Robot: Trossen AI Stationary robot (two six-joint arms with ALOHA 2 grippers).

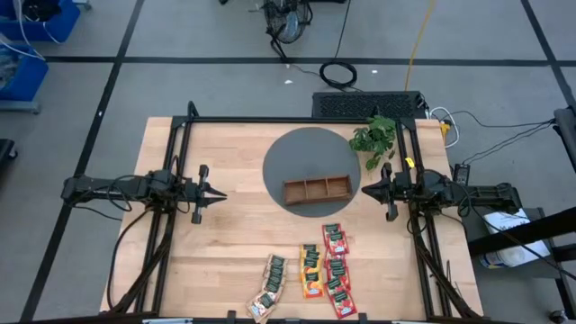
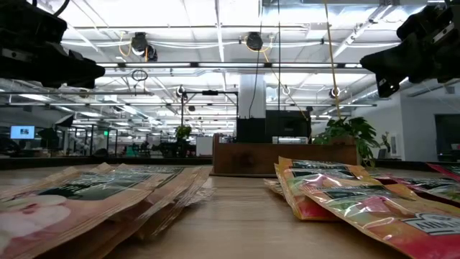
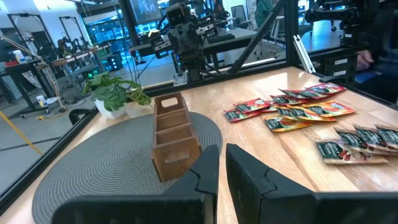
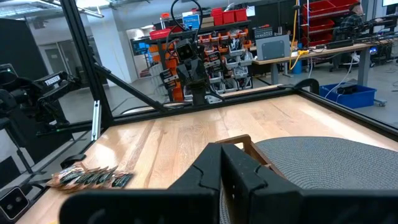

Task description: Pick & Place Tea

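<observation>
The tea packets lie flat on the wooden table near its near edge, in three overlapping rows. These are beige-green packets [image 1: 270, 286], orange-yellow packets [image 1: 311, 270] and red packets [image 1: 337, 270]. They also show in the left wrist view as red and orange packets [image 3: 292, 109] and beige packets [image 3: 360, 143]. The brown three-compartment tray [image 1: 317, 189] rests on a round grey mat [image 1: 310, 148]. My left gripper [image 1: 220, 193] hovers shut, left of the mat. My right gripper [image 1: 364, 191] hovers shut, just right of the tray. Neither touches anything.
A green leafy plant [image 1: 374, 137] stands at the mat's far right, close to my right arm. Black frame rails [image 1: 270, 120] run along the table's sides. Bare wood [image 1: 225, 243] lies between the grippers and the packets. The low view sees the packets [image 2: 338, 191] up close.
</observation>
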